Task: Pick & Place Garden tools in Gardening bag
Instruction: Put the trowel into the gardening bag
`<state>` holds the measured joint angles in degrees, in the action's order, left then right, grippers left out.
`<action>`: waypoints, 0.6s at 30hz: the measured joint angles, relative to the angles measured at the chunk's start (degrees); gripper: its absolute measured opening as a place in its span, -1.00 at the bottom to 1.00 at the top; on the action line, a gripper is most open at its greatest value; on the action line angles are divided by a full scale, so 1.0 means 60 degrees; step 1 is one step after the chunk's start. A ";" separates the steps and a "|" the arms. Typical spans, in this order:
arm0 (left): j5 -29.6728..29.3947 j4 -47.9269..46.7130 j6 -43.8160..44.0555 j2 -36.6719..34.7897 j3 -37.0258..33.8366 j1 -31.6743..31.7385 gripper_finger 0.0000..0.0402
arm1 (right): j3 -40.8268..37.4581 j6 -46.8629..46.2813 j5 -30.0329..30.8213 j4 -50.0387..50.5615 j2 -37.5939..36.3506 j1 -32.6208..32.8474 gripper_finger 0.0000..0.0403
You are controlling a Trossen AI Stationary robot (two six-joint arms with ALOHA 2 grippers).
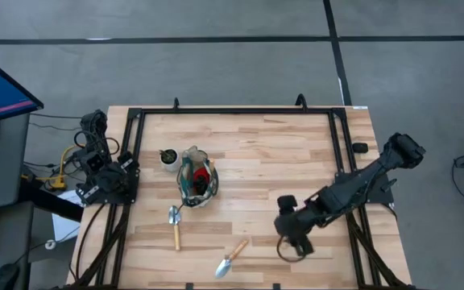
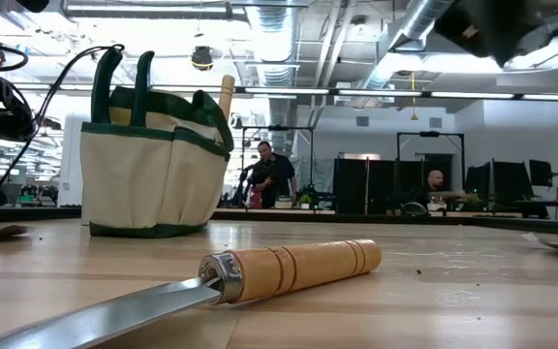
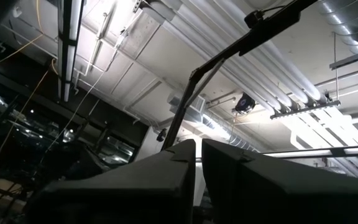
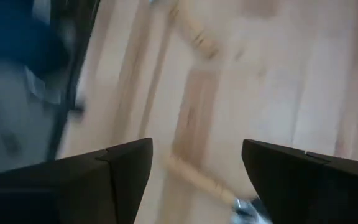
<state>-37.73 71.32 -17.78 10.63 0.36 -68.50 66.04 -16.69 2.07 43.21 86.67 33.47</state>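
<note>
The beige gardening bag with green trim stands upright on its base at the table's middle left; it also shows in the low view, with a wooden handle sticking out. Inside it I see red and dark tools. One trowel lies flat near the bag. A second trowel lies flat by the near edge, close in the low view. My right gripper hovers open and empty to the right of it. My left gripper is shut, parked at the left edge, pointing up.
A small white pot with a dark top stands just left of the bag. A black frame runs around the table's edges. Bare wood lies between the bag and my right arm. People sit in the room beyond.
</note>
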 joint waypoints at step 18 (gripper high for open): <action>-0.0045 -0.0160 -0.0069 -0.0004 -0.0002 0.0000 -0.91 | 0.1443 0.4885 -0.0380 0.2461 0.2976 0.0230 0.19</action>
<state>-38.00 70.35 -18.20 10.61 0.35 -68.50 74.70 12.62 -0.22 57.98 104.53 34.85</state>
